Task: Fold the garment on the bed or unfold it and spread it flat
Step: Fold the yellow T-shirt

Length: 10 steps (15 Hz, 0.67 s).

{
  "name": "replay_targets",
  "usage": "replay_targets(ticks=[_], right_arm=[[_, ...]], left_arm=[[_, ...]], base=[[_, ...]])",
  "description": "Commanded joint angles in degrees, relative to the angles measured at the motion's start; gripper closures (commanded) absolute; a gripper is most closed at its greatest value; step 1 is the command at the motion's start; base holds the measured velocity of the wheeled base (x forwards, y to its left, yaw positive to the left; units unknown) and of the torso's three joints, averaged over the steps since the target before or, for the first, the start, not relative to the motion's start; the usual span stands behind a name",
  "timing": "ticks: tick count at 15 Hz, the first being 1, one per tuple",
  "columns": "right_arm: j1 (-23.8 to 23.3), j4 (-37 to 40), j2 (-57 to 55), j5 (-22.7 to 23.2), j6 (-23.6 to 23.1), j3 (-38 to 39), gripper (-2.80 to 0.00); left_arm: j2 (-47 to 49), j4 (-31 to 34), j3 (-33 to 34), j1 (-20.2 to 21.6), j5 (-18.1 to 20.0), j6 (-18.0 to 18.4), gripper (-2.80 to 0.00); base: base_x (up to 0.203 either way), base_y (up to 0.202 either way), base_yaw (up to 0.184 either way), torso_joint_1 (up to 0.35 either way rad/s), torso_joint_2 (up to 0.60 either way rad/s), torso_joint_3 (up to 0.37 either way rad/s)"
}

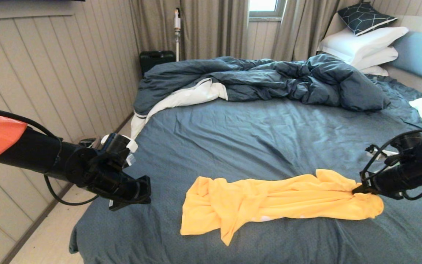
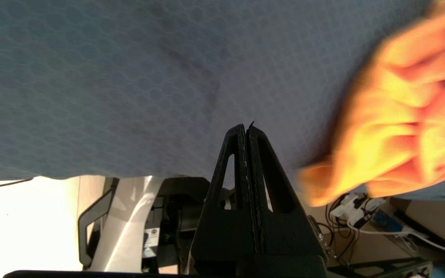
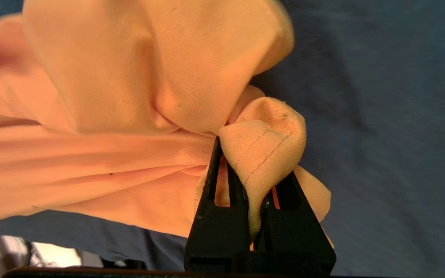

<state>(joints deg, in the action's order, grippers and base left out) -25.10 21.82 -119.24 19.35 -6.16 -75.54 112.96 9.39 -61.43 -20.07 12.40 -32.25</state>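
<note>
Head view: the yellow-orange T-shirt (image 1: 269, 200) lies bunched in a long strip across the near part of the bed (image 1: 255, 132), the right gripper (image 1: 355, 189) at its right end. Left wrist view: the left gripper (image 2: 247, 129), fingers pressed together and empty, hangs over the sheet. Right wrist view: the right gripper (image 3: 242, 154) pinches a stitched hem fold

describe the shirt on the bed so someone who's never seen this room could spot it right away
On the large bed with the slate-blue sheet, look at the near edge, well in front of the rumpled dark blue duvet. There lies the bright yellow-orange T-shirt of thin soft fabric, bunched into a long strip, one end pinched by the right gripper. It is the only warm-coloured cloth there.
</note>
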Motion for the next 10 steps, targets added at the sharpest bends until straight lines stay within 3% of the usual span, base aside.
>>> replay_targets(ticks=[1, 3, 6, 9, 10], right_arm=[[-5.2, 2.3, 0.2, 0.1, -1.6, -2.2, 0.00], [-9.4, 8.6, 1.6, 0.3, -4.2, -7.8, 0.00], [-9.2, 11.5, 3.4, 0.5, -4.5, -10.1, 0.00], [-3.7, 15.3, 7.2, 0.7, -3.2, -11.8, 0.00], [0.6, 16.2, 8.7, 0.7, -2.1, -12.2, 0.00]], left_arm=[[-0.2, 0.0, 0.1, -0.1, 0.1, -0.2, 0.00], [-0.3, 0.0, 0.1, -0.1, 0.1, -0.2, 0.00], [-0.7, 0.0, 0.3, -0.1, 0.1, -0.2, 0.00], [-1.1, 0.0, 0.5, -0.1, 0.1, -0.2, 0.00], [-1.4, 0.0, 0.6, -0.1, 0.1, -0.3, 0.00]], base=[[0.000, 0.000, 0.000, 0.000, 0.00, 0.000], [0.000, 0.000, 0.000, 0.000, 0.00, 0.000], [0.000, 0.000, 0.000, 0.000, 0.00, 0.000], [0.000, 0.000, 0.000, 0.000, 0.00, 0.000], [0.000, 0.000, 0.000, 0.000, 0.00, 0.000]])
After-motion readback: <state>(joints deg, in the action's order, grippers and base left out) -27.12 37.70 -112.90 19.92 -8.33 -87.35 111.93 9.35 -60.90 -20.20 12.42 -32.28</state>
